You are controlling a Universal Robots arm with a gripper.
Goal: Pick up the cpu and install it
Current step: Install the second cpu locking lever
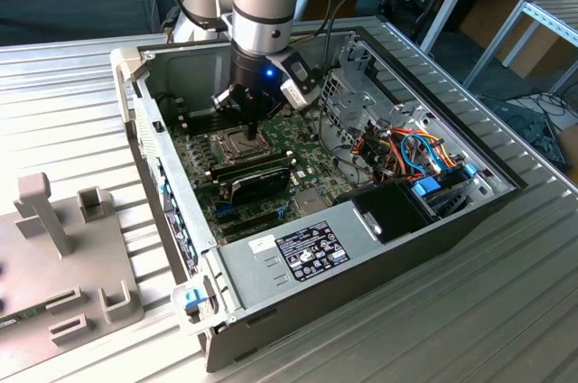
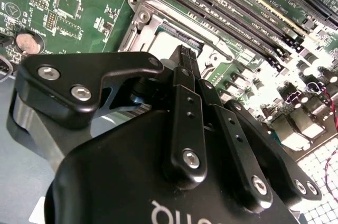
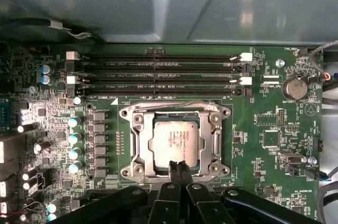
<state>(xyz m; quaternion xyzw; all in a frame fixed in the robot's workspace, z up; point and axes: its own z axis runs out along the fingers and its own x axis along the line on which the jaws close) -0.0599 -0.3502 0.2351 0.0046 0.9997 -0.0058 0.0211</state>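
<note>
Resting in socket [image 3: 177, 142]: cpu [image 3: 176, 142]

Even, cool room light falls on the scene, and the ribbed silver metal table [image 1: 506, 311] around the open black computer case [image 1: 470, 211] reads bright and pale in the exterior view. Inside the case the green motherboard [image 1: 203, 162] sits dimmer, under the shadow of the grey robot arm [image 1: 264, 4], where a small blue lamp [image 1: 267, 74] glows. In the first wrist view, soft white glare streaks across the grey sheet-metal case wall [image 3: 132, 7], and the dull silver square cpu [image 3: 176, 142] catches a mild sheen. In the second wrist view, the glossy black gripper housing [image 2: 158, 182] fills the foreground, slightly soft, with pale highlights along its edges.
</note>
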